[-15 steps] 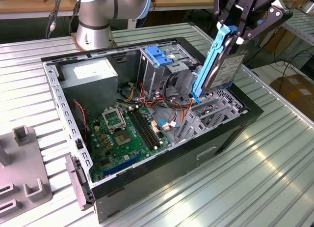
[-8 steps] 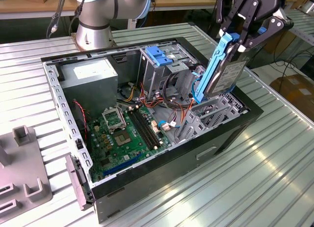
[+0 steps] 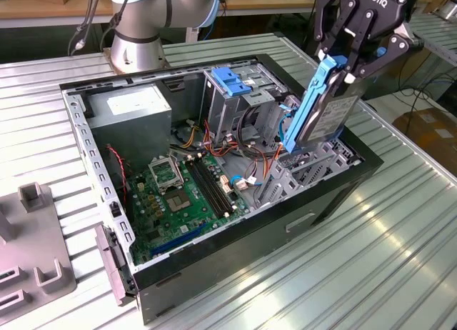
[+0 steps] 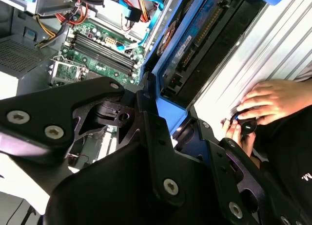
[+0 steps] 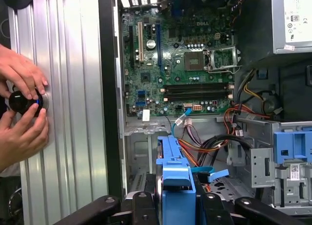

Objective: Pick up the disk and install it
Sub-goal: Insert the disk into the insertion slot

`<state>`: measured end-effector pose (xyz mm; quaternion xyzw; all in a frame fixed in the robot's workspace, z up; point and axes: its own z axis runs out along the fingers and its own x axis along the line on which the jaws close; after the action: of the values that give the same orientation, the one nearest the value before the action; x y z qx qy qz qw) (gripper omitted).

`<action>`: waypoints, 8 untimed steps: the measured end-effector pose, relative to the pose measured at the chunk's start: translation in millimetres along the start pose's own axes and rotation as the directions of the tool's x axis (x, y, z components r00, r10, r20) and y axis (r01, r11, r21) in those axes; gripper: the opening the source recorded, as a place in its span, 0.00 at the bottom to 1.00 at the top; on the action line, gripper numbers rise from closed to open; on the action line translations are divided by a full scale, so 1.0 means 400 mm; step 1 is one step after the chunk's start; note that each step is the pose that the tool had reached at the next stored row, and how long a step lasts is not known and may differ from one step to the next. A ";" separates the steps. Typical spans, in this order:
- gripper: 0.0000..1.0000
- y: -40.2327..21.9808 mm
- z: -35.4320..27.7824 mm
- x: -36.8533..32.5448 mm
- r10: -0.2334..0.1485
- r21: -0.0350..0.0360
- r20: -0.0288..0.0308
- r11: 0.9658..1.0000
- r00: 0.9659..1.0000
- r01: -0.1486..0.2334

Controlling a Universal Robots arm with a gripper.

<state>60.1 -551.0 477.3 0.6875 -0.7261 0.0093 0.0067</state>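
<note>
Exterior view: the gripper [image 3: 341, 67] has its fingers clamped on the upper end of the disk [image 3: 328, 117], pinching the light-blue bracket [image 3: 300, 123] that frames the silver-grey drive. The disk hangs steeply tilted, almost on end, over the open computer case [image 3: 214, 283], at the side of the case toward the exterior view's right. Its lower end reaches down among the grey metal bays there, and I cannot tell whether it touches them. Just beside it, toward the exterior view's left, stands the drive cage with its blue handle [image 3: 230, 80]. Further that way lie the green motherboard [image 3: 178, 194] and the grey power supply [image 3: 132, 108]. The case lies on its side on a ribbed metal table [image 3: 371, 266], with the arm's base [image 3: 139, 41] behind it and a grey fixture [image 3: 39, 258] well apart at the exterior view's left edge.

In the first wrist view the light-blue bracket [image 5: 175, 178] sits between the black fingers [image 5: 141, 205], above the case interior with its orange cables [image 5: 209, 149]. A person's hands [image 5: 22, 76] rest on the table outside the case, around a small black knob [image 5: 20, 101]. In the second wrist view the disk [image 4: 195, 40] runs away from the gripper [image 4: 170, 115] toward the case's edge
</note>
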 end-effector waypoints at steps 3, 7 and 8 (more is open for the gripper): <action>0.37 0.000 0.009 0.002 0.000 0.000 0.000 1.000 1.000 0.000; 0.37 -0.001 0.024 0.009 0.000 0.000 0.000 1.000 1.000 0.000; 0.37 -0.002 0.028 0.009 0.000 0.000 0.000 1.000 1.000 0.000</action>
<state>60.6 -555.0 466.4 0.6875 -0.7261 0.0093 0.0066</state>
